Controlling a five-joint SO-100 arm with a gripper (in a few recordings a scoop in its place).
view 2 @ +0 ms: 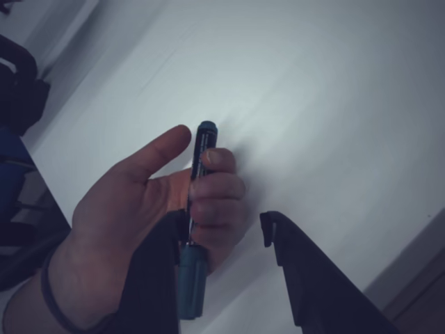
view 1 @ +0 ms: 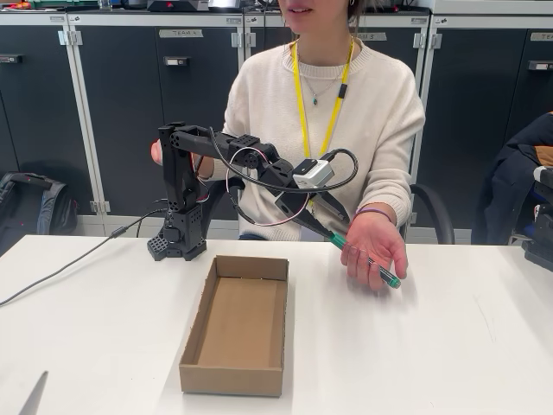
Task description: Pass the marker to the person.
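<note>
Green-capped marker (view 1: 367, 258) lies across the person's (view 1: 337, 104) open hand (view 1: 373, 249), palm up, just over the white table (view 1: 449, 346) at its far edge, right of centre in the fixed view. In the wrist view the fingers (view 2: 217, 188) curl round the dark barrel of the marker (view 2: 197, 209); one green end pokes out past the fingertips, the other sits low by the claw. Print on the barrel is there but too small to read.

Gripper (view 1: 324, 226) is at the wrist end of the marker. Wrist view shows the gripper (view 2: 222, 240) w/ jaws apart: left finger close beside the marker, can't tell if touching; right finger well clear, w/ bare table seen in the gap. So claw is open, marker held by the hand.

Labels: cabinet doors (view 1: 155, 112) behind carry small tags, one approx "TEAM", rest unreadable. Yellow lanyard (view 1: 302, 104) has no legible text.

Room: cardboard tray (view 1: 235, 367) sits mid-table, open side up, near edge close to the table's front; it lies left of and nearer than the hand, well apart from it. Table right of the tray and under the hand is bare. Cable (view 1: 78, 264) runs off left from the arm base (view 1: 177, 242).
</note>
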